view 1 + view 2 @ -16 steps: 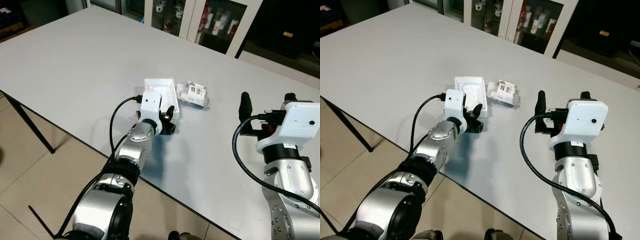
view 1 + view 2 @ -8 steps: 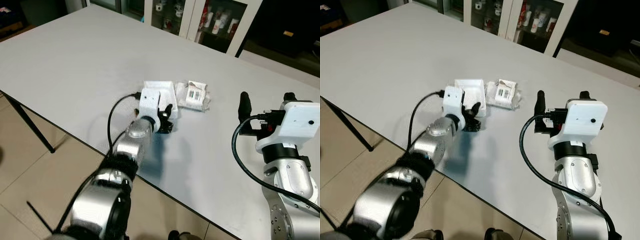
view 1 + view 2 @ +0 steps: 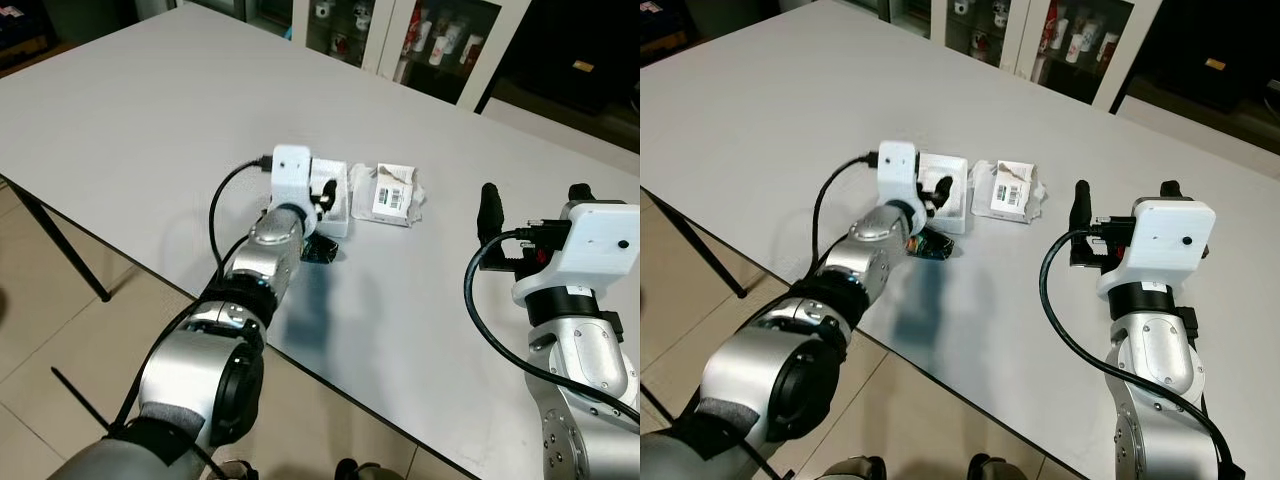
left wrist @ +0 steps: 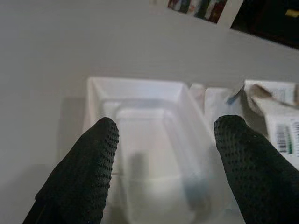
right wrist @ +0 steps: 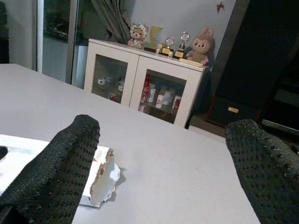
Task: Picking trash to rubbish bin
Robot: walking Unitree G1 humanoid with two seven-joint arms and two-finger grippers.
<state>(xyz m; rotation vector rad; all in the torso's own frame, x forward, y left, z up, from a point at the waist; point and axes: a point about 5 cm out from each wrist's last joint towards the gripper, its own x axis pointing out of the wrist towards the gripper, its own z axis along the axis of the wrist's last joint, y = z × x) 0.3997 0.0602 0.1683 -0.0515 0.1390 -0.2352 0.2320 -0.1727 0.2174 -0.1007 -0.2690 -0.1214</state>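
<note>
We are at the pickup; nothing binned yet.
Nearest the white tray (image 3: 333,196) lies a small dark wrapper (image 3: 320,248) on the tabletop (image 3: 150,110); our left pincer (image 4: 163,154) hovers over the tray, fingers apart; just beyond, a torn labelled packet (image 3: 393,194). Our right pincer (image 5: 163,154) waits well aside, open.

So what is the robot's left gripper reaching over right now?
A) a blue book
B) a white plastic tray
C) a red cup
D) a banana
B: the left gripper has its two black fingers spread open over the white plastic tray on the table, with the torn paper packet lying just beside the tray.
</note>
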